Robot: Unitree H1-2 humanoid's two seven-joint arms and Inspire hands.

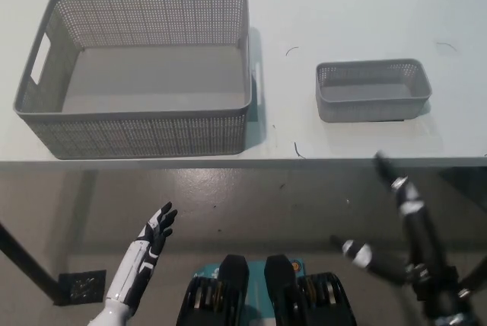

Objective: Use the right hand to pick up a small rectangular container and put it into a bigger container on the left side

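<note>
Small basket (373, 90) sits on white table (342, 6).

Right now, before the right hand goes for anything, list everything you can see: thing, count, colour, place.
large basket: one, grey, perforated walls, left part of the table, nothing inside
small basket: one, grey, perforated, right part of the table, apart from the large basket
table: one, white, fills the upper picture
floor: grey, glossy, below the table edge
left hand: one, white, lower left, below the table edge, open, holding nothing
right hand: one, black, lower right, below the table edge near the small basket, open, holding nothing
</note>
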